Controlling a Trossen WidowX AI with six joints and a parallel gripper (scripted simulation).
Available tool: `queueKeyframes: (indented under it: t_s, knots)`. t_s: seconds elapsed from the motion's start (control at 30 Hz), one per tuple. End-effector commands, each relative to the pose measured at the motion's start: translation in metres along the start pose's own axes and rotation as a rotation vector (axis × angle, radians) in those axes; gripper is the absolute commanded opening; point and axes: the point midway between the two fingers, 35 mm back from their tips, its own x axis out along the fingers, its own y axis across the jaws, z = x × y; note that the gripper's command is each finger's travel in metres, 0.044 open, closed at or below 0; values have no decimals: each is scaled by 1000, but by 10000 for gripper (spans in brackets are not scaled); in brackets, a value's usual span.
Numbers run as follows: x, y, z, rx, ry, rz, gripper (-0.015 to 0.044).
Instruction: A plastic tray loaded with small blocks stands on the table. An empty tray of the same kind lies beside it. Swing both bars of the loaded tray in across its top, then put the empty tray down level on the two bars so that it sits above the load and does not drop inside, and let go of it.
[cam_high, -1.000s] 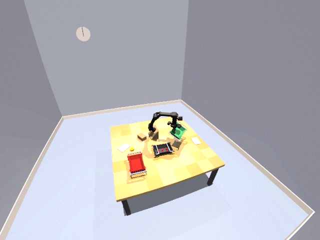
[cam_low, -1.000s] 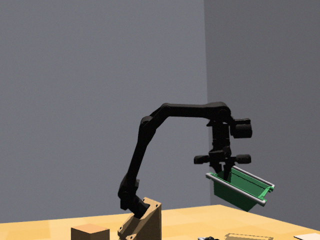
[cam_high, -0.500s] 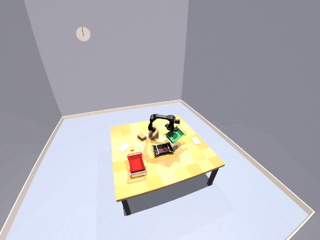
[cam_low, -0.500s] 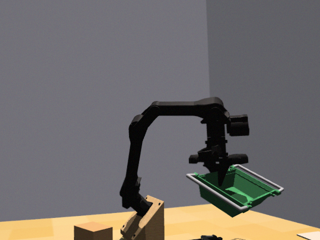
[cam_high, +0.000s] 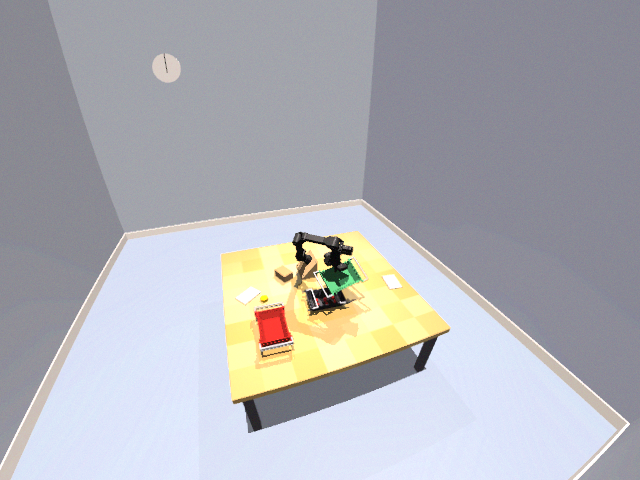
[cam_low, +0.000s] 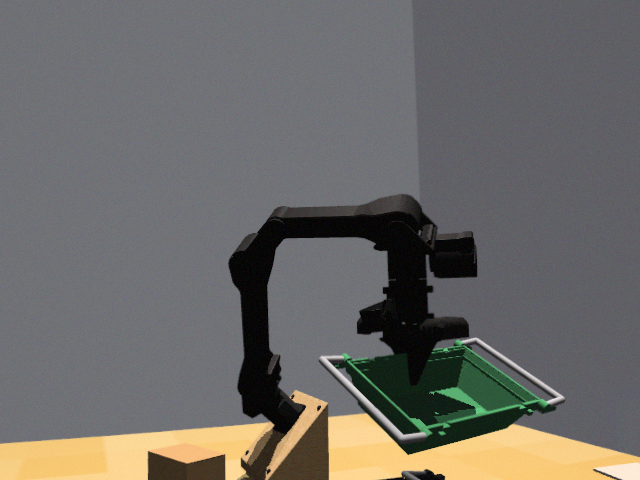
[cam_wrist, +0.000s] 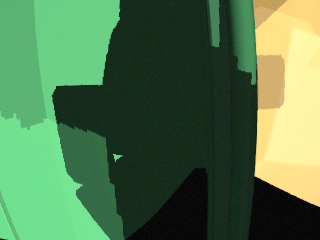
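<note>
The loaded black tray (cam_high: 325, 308) stands on the table with red blocks inside. Its left wire bar (cam_high: 313, 299) lies across the top, and the other seems to as well, though the green tray partly hides it. Only a sliver of the black tray (cam_low: 435, 475) shows in the exterior view. My gripper (cam_high: 338, 268) (cam_low: 413, 373) (cam_wrist: 213, 178) is shut on one long side wall of the empty green tray (cam_high: 336, 287) (cam_low: 480, 424) (cam_wrist: 80, 50). It holds that tray in the air, above the table; the tray is tilted, with its front side lower. Both green tray bars stick out over its ends.
A red tray (cam_high: 272, 325) stands at the front left. A yellow round thing (cam_high: 264, 298) and a white sheet (cam_high: 248, 295) lie behind it. A brown block (cam_high: 283, 273) (cam_low: 202, 468) is beside the arm's wooden base (cam_low: 310, 439). Another white sheet (cam_high: 392, 281) (cam_low: 621, 471) lies at the right.
</note>
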Motion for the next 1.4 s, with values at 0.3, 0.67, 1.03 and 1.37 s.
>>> queueKeyframes:
  t_s: [0.3, 0.67, 1.03, 1.37]
  knots:
    - [4, 6, 67, 227, -24, 17, 0]
    - [8, 5, 85, 287, -34, 14, 0]
    - [8, 5, 85, 287, -34, 14, 0]
    - [8, 5, 85, 287, -34, 14, 0]
